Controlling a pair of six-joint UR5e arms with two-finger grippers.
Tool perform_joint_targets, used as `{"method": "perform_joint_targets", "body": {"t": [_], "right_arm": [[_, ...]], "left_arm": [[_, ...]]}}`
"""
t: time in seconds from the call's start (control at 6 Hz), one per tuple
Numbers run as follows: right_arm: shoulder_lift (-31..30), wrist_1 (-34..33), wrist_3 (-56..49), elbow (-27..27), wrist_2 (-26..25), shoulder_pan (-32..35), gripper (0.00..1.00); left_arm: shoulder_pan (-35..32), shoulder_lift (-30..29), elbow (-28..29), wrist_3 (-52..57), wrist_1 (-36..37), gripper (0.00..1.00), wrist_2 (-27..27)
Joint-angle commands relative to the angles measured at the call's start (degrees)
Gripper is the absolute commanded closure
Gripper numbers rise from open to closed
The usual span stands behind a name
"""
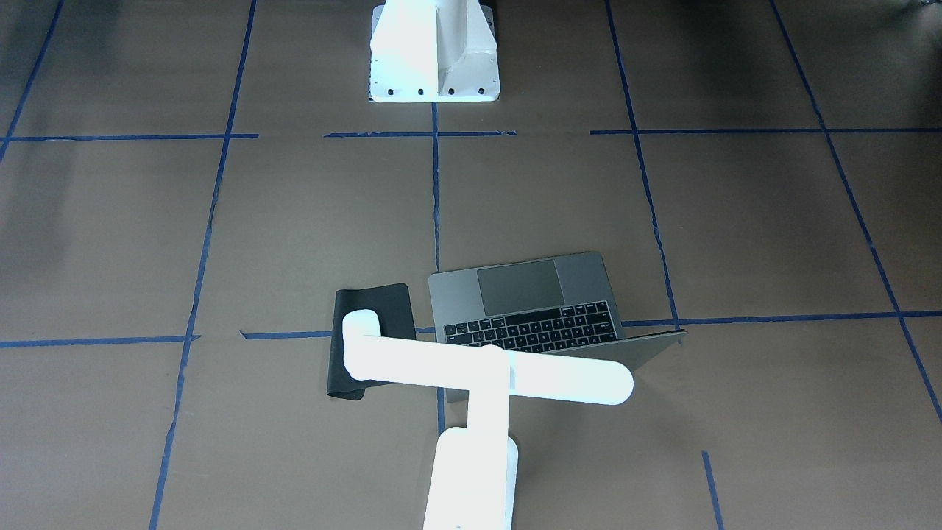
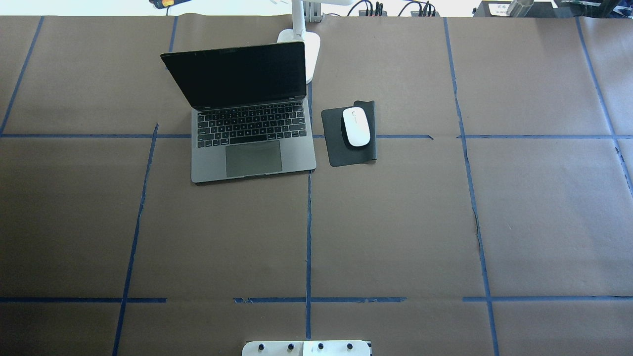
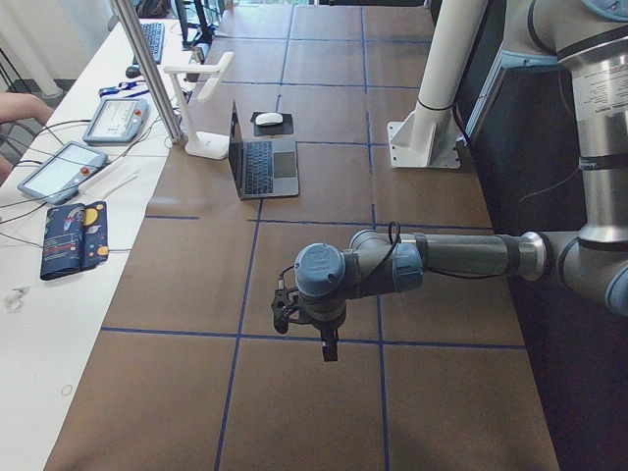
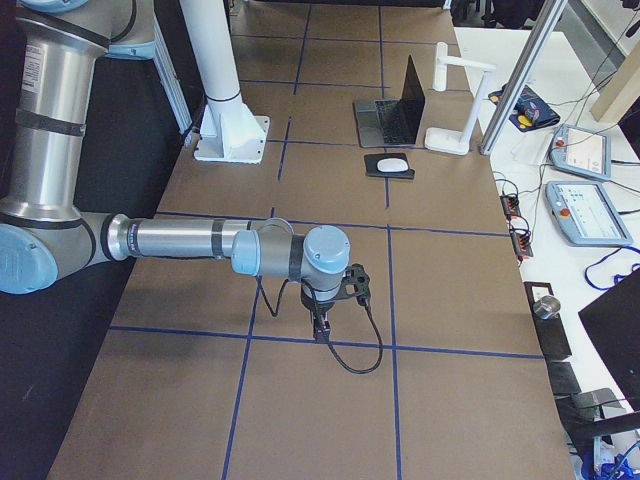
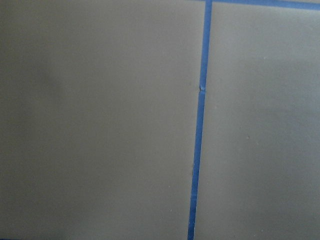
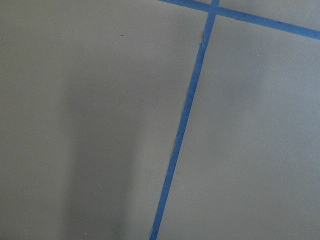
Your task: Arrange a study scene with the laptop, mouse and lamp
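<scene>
Logging from the remote station.

Desk: brown paper, gridded with blue tape.

Left arm reaches out low over the desk's end on its own side. Right arm does likewise at the opposite end. Both are well apart from the study things.

Laptop sits open at about 11 o'clock from desk centre in my overhead view. Screen dark, lid tilted back, keyboard facing the robot.

Lamp stands at the laptop's 1 o'clock, its base just behind the lid's corner. In the front-facing view its bar head runs across in front of the lid.

Black pad lies at the laptop's 3 o'clock, just beside it with a thin gap between.

Mouse rests on the pad, toward its far half, long axis pointing roughly to 12 o'clock.

Left claw points down above the paper near a tape line; right claw the same. Only the side cameras catch them, so I cannot tell whether either claw is apart or together. Both wrist cameras give me paper and tape.
</scene>
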Motion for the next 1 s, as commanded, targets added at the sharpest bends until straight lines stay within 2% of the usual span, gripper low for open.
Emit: {"method": "perform_joint_targets", "body": {"t": [0.0,0.83], "right_arm": [[-0.01,0.00,-0.02,-0.02,0.01,0.00,0.00],[-0.01,0.09,-0.11,-0.02,1.24,0.00,0.00]], "left_arm": [[0.10,0.66,-0.06,0.00,0.06,0.00,0.02],[0.11,0.57,0.20,-0.08,0.06,0.00,0.02]]}}
